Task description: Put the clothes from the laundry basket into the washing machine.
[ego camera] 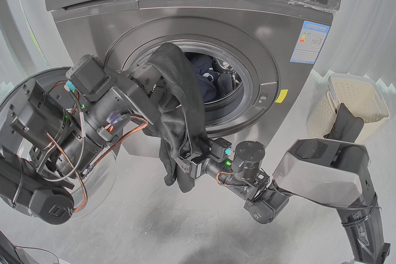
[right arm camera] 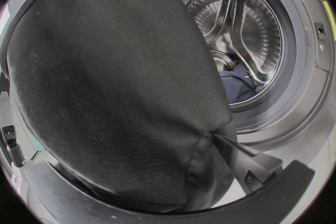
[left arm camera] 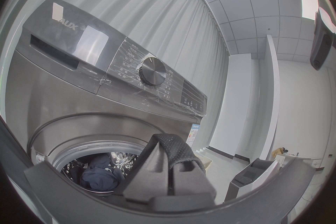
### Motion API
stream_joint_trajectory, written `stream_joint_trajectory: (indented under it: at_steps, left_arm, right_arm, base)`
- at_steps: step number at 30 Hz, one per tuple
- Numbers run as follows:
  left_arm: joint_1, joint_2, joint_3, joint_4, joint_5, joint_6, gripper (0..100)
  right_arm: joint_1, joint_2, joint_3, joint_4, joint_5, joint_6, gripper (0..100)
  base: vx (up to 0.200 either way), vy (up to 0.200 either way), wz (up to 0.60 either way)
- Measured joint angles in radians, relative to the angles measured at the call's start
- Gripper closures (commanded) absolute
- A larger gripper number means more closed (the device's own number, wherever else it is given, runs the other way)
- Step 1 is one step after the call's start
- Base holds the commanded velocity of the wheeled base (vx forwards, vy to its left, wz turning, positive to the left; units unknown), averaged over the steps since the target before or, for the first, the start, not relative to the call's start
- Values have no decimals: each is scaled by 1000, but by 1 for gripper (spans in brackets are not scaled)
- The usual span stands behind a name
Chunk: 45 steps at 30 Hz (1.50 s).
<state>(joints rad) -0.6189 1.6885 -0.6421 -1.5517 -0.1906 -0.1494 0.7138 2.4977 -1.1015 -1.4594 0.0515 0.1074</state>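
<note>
Handling: the black garment (ego camera: 181, 87) looks light, soft and limp, sagging wherever unsupported, so a bunched fold is the best hold; left end effector (left arm camera: 169, 168) is clenched on its upper fold at the rim of the washing machine (ego camera: 255, 29) opening, the rest hanging down the front; right end effector (ego camera: 187, 161) sits in the lower drape, which partly covers it, so its state cannot be told; navy clothes (ego camera: 208, 79) lie in the drum; the contents of the laundry basket (ego camera: 359, 91) are hidden
</note>
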Motion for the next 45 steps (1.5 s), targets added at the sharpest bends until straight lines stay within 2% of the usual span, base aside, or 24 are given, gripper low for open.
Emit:
stream_joint_trajectory:
  at_steps: [7,12,27,32,39,42,43,45]
  left_arm:
    - [9,0,-8,2,3,-9,100]
    - [38,8,-16,2,5,-13,100]
    - [175,47,21,3,-20,-8,100]
    - [178,94,107,2,-38,16,100]
    - [144,208,200,0,-63,108,100]
    - [135,241,210,-1,-72,122,100]
    - [133,249,213,-1,-73,124,0]
    - [130,264,219,-1,-74,124,0]
  right_arm:
    - [-8,20,-20,1,-13,1,100]
    - [-32,-7,14,-3,-14,4,100]
    - [-136,-279,337,-58,-15,28,100]
    - [-133,-359,385,-74,-20,37,100]
    - [-114,-449,398,-81,-20,38,100]
    - [-113,-477,397,-81,-19,38,100]
    - [-112,-483,396,-81,-19,39,100]
    - [-112,-496,396,-81,-17,39,100]
  base:
    - [0,0,0]
    - [0,0,0]
    - [0,0,0]
    - [0,0,0]
    - [0,0,0]
    - [0,0,0]
    - [0,0,0]
    - [0,0,0]
